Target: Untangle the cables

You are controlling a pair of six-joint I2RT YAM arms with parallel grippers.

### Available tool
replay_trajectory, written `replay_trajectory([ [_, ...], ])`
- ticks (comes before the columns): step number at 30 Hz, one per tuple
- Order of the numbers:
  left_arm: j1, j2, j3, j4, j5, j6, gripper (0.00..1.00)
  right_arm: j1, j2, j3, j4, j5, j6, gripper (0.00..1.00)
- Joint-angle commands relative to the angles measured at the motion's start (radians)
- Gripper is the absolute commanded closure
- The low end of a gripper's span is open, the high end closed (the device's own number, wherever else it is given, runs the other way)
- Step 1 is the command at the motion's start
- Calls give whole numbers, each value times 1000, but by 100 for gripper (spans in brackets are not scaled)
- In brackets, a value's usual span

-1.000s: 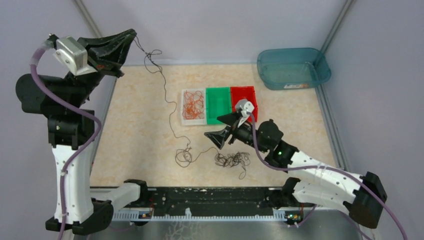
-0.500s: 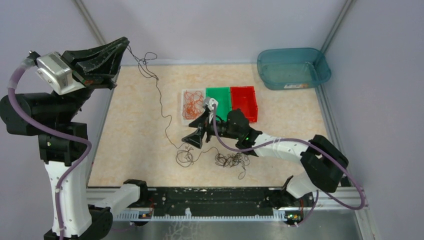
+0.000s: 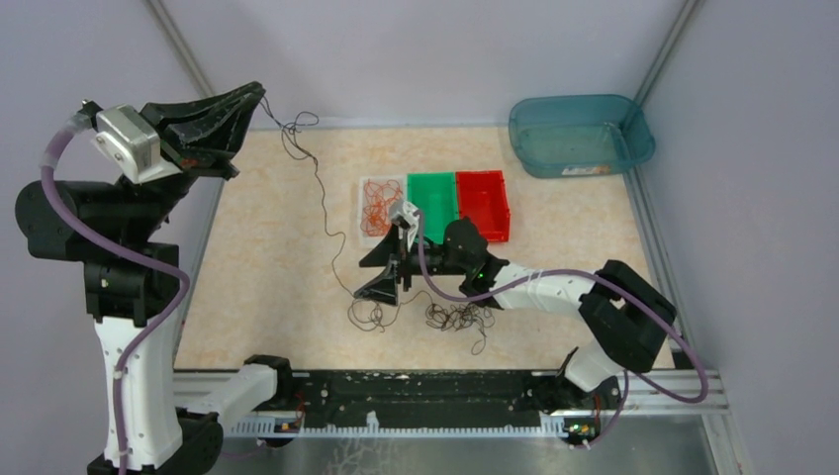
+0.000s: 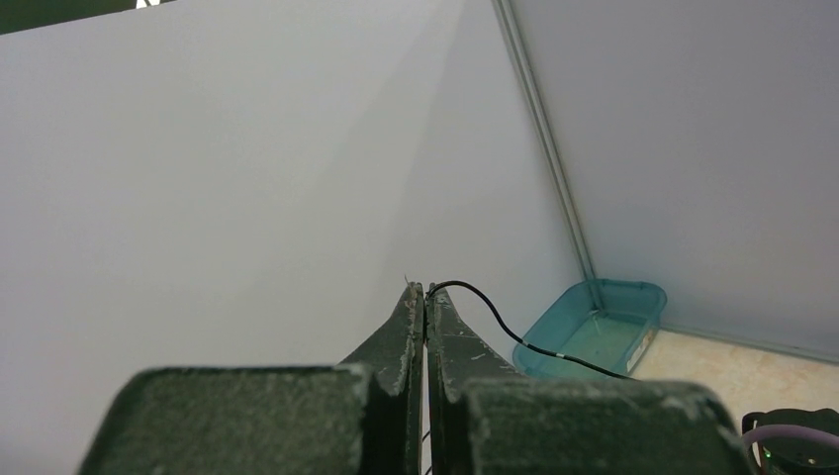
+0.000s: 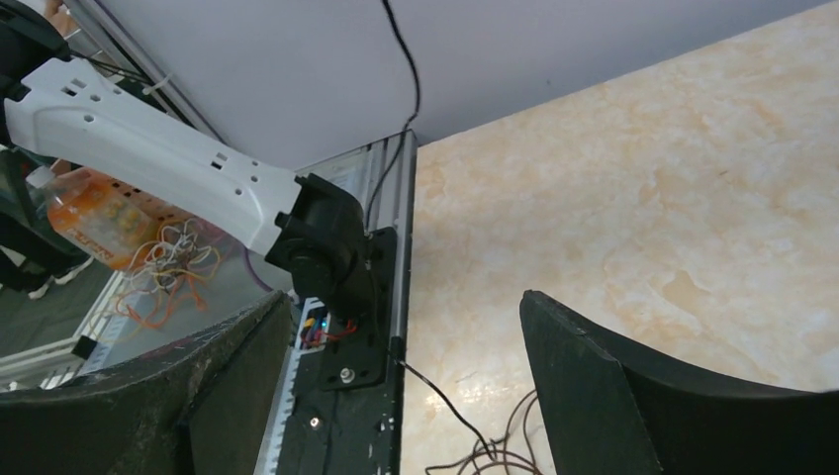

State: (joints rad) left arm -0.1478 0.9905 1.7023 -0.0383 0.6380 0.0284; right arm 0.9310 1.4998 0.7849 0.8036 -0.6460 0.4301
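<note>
From above, the left gripper (image 3: 259, 93) hangs high at the far left corner, its fingers pinched together on the end of one black wire (image 3: 319, 178). The wire leaves the tips in a small knot, then trails down across the table (image 3: 267, 257) toward the right gripper (image 3: 362, 280). That gripper's two fingers stand wide apart with nothing clamped. The strand passes right at those fingertips, but it is too fine to tell whether it touches them.

Just below the right gripper the wire forms a loose coil (image 3: 366, 313), then runs on to a second tangle. Beside the coil, under the gripper's wrist, lies that second dark tangle (image 3: 460, 317), and I cannot count its strands.

Behind the right gripper stand three small trays in a row. The white tray (image 3: 363, 213) holds orange wires (image 3: 378, 206) and is partly covered by the gripper's camera; next to it come a green tray (image 3: 431, 203) and a red tray (image 3: 483, 203). One teal tub (image 3: 579, 134) sits well apart at the far right.

The left wrist camera shows its two fingers shut tip to tip. The black wire springs from the pinch and arcs off to the right, thinning out of sight near the tub. Most of the rest is blank wall.

The right wrist camera shows both fingers cut off by the lower edge, with a wide gap between them over bare table. Far ahead in that gap the black wire rises and leaves the top edge. A few loops sit at the bottom edge, cut off. To the left, past the white arm link (image 5: 148, 148), are an orange plastic bottle and a tangle of orange and yellow wires.
</note>
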Motion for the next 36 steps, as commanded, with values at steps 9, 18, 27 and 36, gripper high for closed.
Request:
replay_trajectory([
  [9, 5, -31, -20, 0, -8, 27, 100, 62, 89, 91, 51, -47, -36, 38],
  [18, 5, -44, -46, 1, -21, 26, 100, 66, 97, 114, -1, -37, -59, 55],
  [27, 5, -58, -55, -17, -33, 13, 100, 70, 70, 171, -130, 53, -145, 100],
  [36, 5, -157, -284, -191, 16, -189, 100, 46, -76, 160, -25, 264, -194, 100],
])
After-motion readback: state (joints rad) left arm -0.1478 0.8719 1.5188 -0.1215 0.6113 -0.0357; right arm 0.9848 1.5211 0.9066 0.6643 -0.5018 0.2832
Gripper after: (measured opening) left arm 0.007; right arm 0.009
